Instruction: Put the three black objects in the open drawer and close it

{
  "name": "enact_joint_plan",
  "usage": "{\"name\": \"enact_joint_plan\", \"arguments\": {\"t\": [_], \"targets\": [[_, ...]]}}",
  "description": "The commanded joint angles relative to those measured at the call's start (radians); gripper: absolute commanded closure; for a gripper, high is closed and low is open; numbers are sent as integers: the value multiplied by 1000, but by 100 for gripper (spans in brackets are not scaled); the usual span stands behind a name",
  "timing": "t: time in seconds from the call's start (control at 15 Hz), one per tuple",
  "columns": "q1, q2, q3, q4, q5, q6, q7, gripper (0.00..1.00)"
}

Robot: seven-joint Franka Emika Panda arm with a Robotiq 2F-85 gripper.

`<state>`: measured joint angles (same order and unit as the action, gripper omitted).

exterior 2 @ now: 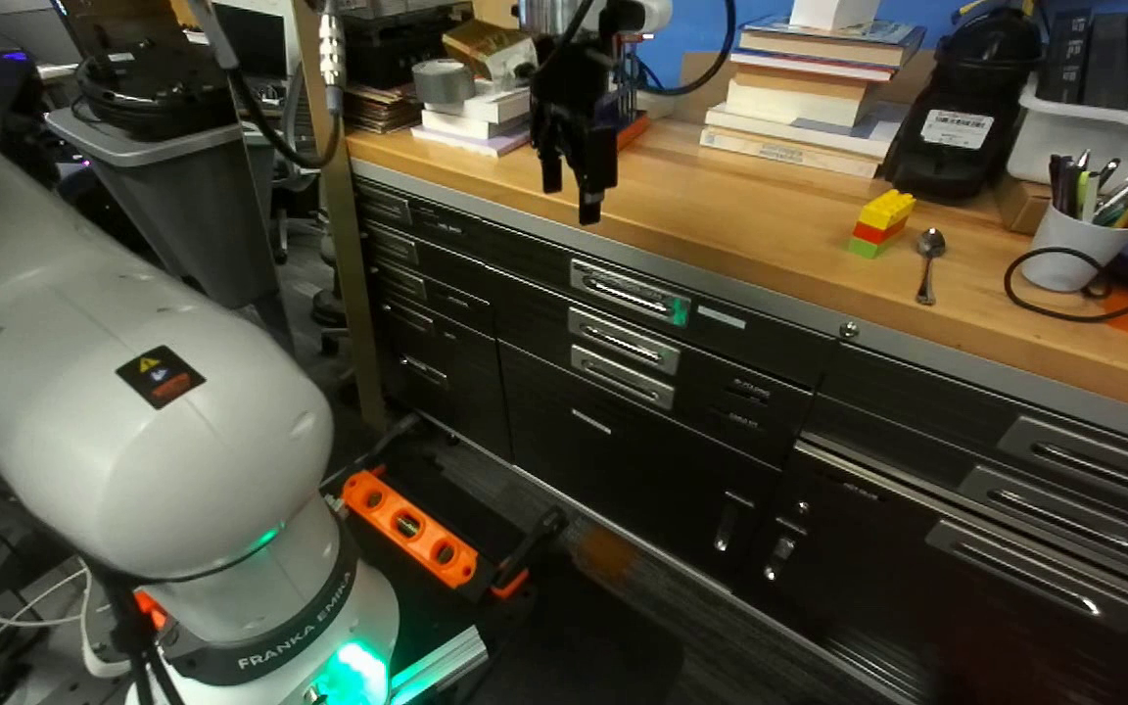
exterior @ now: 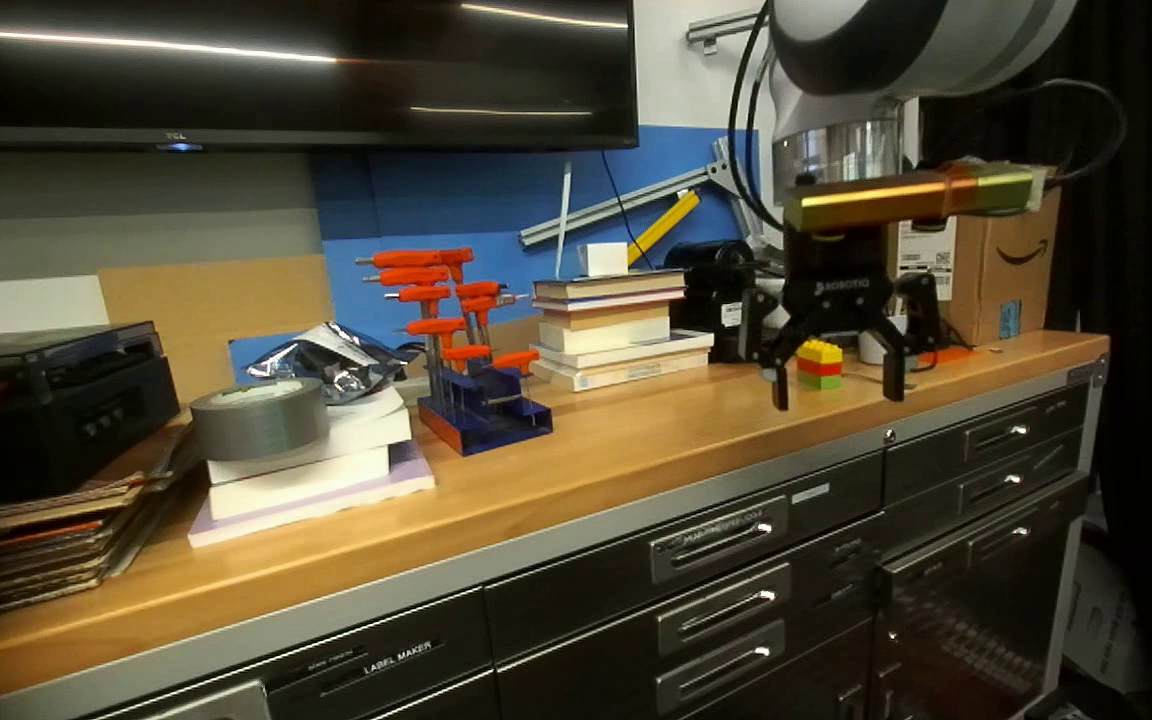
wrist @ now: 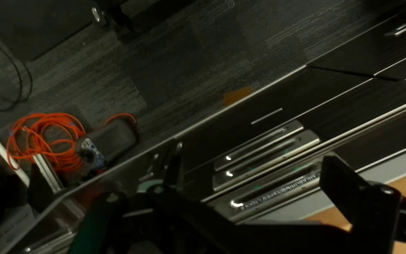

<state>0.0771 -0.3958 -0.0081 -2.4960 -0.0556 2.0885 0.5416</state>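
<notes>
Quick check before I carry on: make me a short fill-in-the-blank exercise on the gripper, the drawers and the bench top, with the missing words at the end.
The gripper hangs with its jaws wide ____, holding nothing.
The top middle drawer is not open but ____.
The bricks are yellow on top, red in the middle and ____ at the bottom.
The spoon lies ____ the bricks and the pen cup.

Missing words: open; closed; green; between.

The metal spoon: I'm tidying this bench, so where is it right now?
In an exterior view, the metal spoon lies on the wooden countertop toward the picture's right side, between the toy-brick stack and the white pen cup.
</notes>
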Motion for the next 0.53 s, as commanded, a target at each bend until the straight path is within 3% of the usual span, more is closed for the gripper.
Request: {"name": "enact_joint_plan", "arguments": {"t": [0.0, 0.27, 0.47], "targets": [[-27, -122, -6, 14, 56, -20, -227, 0], [-20, -195, -40, 57, 125, -110, -430, 0], [-29, -226, -37, 91, 150, -253, -466, 0]]}}
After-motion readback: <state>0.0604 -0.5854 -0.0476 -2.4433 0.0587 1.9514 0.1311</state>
